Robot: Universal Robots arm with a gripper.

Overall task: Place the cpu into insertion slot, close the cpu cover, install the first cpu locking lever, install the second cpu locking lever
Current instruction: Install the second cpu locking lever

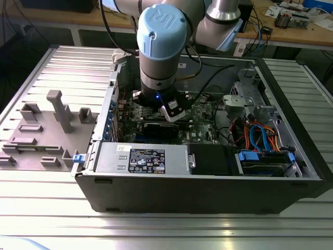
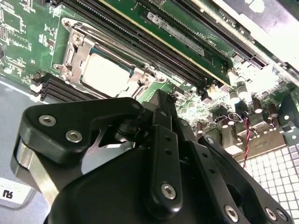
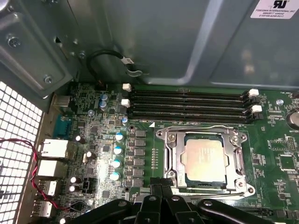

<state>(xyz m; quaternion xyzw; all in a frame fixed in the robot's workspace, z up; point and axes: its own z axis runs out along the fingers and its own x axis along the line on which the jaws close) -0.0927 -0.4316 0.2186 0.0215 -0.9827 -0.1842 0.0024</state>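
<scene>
CPU seated and cover down; your gripper hangs just beside the socket.

One cpu (image 3: 204, 158) lies in the one insertion slot (image 3: 170, 161), the one cpu cover (image 3: 236, 136) closed flat over it. Levers look latched, by my reading. The gripper (image 3: 161, 190) has its jaws pinched together, empty. Four memory slots (image 3: 187, 106) run beside the socket.

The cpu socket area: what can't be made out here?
- Exterior view: the insertion slot is hidden behind the arm.
- First wrist view: the cpu cover has its near edge hidden by the gripper.
- Both wrist views: locking levers' latched state unclear around the cpu.
</scene>
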